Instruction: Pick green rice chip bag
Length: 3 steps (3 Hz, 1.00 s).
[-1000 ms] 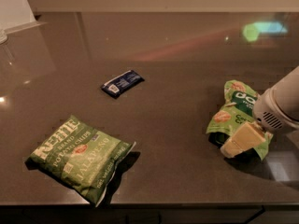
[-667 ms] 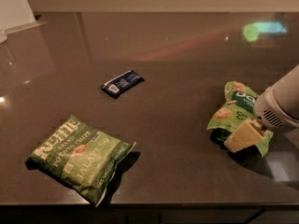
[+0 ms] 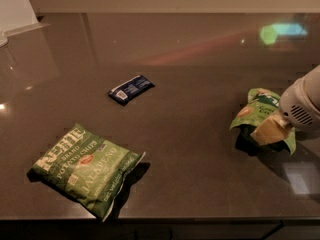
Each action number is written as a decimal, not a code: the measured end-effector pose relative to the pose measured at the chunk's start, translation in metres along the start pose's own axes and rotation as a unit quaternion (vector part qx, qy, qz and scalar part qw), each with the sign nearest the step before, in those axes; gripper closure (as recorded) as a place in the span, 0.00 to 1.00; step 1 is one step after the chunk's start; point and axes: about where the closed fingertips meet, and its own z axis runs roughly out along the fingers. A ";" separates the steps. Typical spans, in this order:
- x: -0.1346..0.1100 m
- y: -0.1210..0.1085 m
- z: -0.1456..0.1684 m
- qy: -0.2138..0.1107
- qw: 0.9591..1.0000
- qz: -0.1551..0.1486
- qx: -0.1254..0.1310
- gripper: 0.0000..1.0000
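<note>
The green rice chip bag (image 3: 251, 115) is at the right of the dark countertop (image 3: 190, 74), crumpled and held a little above the surface, with its shadow beneath it. My gripper (image 3: 266, 132) comes in from the right edge and is shut on the bag's lower right part. One pale finger (image 3: 271, 129) shows in front of the bag; the other is hidden behind it. The white arm housing (image 3: 302, 106) covers the bag's right side.
A large green jalapeño potato chip bag (image 3: 85, 169) lies flat at the front left, close to the counter's front edge. A small dark blue packet (image 3: 131, 89) lies in the middle left. A pale wall runs along the back.
The gripper and the green rice chip bag have risen slightly off the countertop. The other two packets have not moved.
</note>
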 end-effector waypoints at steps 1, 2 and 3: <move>-0.017 -0.001 -0.023 -0.027 0.999 -0.016 0.012 1.00; -0.032 0.000 -0.042 -0.050 0.998 -0.033 0.018 1.00; -0.050 0.006 -0.069 -0.073 0.995 -0.061 0.023 1.00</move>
